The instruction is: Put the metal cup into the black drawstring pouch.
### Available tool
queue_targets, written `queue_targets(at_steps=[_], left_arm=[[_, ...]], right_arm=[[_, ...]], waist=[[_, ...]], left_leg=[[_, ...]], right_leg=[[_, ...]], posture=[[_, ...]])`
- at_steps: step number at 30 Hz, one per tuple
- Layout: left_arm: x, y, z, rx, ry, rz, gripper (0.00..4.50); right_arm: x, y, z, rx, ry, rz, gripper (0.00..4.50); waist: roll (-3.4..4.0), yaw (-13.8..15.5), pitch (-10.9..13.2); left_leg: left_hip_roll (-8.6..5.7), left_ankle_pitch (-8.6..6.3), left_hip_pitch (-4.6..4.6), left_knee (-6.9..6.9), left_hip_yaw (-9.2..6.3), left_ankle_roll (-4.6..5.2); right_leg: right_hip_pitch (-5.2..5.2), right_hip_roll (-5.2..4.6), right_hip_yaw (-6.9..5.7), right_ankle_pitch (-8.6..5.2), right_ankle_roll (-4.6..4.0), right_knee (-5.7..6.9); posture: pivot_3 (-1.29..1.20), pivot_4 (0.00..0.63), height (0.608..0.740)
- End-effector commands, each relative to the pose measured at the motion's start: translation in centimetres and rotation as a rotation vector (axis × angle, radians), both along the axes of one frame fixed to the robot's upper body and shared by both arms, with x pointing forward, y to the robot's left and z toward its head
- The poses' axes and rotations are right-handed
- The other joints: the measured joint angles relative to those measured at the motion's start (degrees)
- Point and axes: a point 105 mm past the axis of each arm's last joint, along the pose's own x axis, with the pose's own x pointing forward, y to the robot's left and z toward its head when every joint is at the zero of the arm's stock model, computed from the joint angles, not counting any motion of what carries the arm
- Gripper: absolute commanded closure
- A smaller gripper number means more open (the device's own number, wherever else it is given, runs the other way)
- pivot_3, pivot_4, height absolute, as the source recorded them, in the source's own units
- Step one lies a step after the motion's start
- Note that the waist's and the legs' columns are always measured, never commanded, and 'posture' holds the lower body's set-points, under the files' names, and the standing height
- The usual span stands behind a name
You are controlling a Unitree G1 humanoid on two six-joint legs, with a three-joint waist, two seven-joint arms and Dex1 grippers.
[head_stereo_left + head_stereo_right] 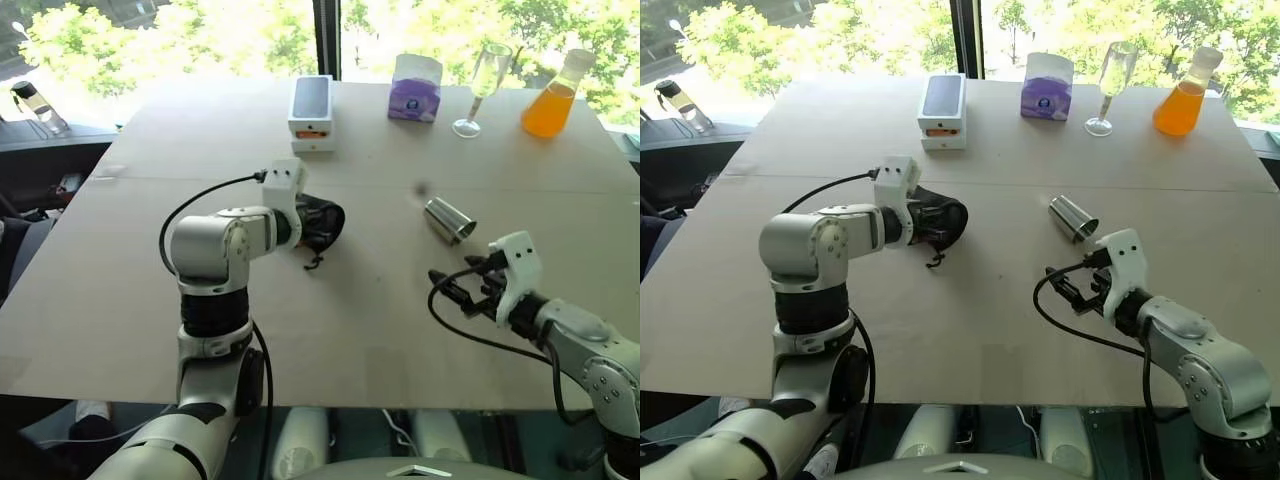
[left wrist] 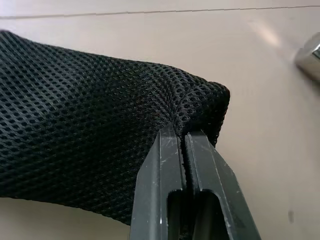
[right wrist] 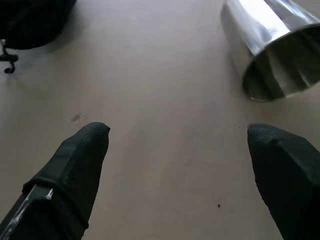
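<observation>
The black drawstring pouch (image 1: 324, 222) lies on the table's middle left, its cord trailing toward me. My left gripper (image 2: 181, 132) is shut on a fold of the pouch's mesh fabric (image 2: 90, 115). The metal cup (image 1: 449, 220) rests on its side to the right of the pouch, and its open mouth (image 3: 282, 65) faces my right gripper. That right gripper (image 1: 462, 288) hovers low over the table just in front of the cup, open, with nothing between its fingertips (image 3: 82, 150).
Along the far edge stand a white phone box (image 1: 311, 112), a purple tissue pack (image 1: 415, 88), a clear champagne glass (image 1: 482, 88) and a flask of orange liquid (image 1: 555, 98). The table (image 1: 120, 300) ends beneath my arms.
</observation>
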Motion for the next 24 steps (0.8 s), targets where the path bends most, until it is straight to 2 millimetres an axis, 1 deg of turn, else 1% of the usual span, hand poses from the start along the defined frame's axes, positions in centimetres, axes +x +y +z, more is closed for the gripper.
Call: queue_targets(at_steps=[1,9,12,14,17,20,24], left_arm=[[0.3,0.0,1.2,-0.069,-0.004,-0.028,4.48],[0.1,-1.3,1.6,-0.221,0.091,-0.111,4.48],[-0.2,-2.5,1.4,-0.293,0.126,-0.16,4.48],[-0.4,-3.1,1.0,-0.327,0.149,-0.183,4.48],[-0.7,-3.8,0.0,-0.37,0.199,-0.192,4.48],[-0.6,-4.2,-0.3,-0.414,0.227,-0.183,4.48],[-0.6,-4.5,-0.7,-0.428,0.245,-0.176,4.48]], right_arm=[[1.5,-0.4,1.6,0.026,-0.062,-0.075,0.0],[4.1,1.5,3.6,0.094,-0.117,-0.099,0.0],[4.5,2.1,3.9,0.108,-0.121,-0.103,0.0],[4.6,2.2,3.9,0.106,-0.125,-0.105,0.0],[4.7,2.2,4.1,0.11,-0.134,-0.117,0.0],[5.0,2.1,4.0,0.128,-0.129,-0.136,0.0],[5.3,2.0,3.9,0.163,-0.119,-0.163,0.0]], waist=[[0.0,0.01,0.0],[0.0,0.0,0.0],[0.0,0.04,0.0],[0.0,0.06,0.0],[0.0,0.02,0.0],[0.0,-0.04,0.0],[0.0,-0.07,0.0]], left_leg=[[0.0,0.0,0.0,0.0,0.0,0.0],[-0.02,0.0,-0.07,-0.01,-0.02,0.0],[-0.01,0.0,-0.07,-0.02,-0.02,0.0],[-0.01,0.0,-0.1,-0.02,-0.05,0.0],[-0.02,0.0,-0.1,-0.02,-0.02,0.0],[-0.01,0.0,-0.09,-0.02,-0.03,0.0],[-0.01,0.0,-0.08,-0.03,-0.03,0.0]], right_leg=[[0.0,0.01,-0.01,0.0,0.0,0.0],[-0.04,0.0,-0.02,0.0,0.0,-0.04],[-0.05,0.01,-0.03,0.0,0.0,-0.04],[-0.05,0.01,-0.05,0.0,0.0,-0.06],[-0.05,0.0,-0.03,0.01,0.0,-0.07],[-0.05,0.01,-0.03,0.01,0.0,-0.07],[-0.05,0.01,-0.02,0.01,-0.01,-0.06]], posture=[[0.0,0.15,0.737],[0.0,0.15,0.737],[0.0,0.15,0.737],[0.0,0.15,0.737],[0.0,0.15,0.737],[0.0,0.15,0.737],[0.0,0.15,0.737]])
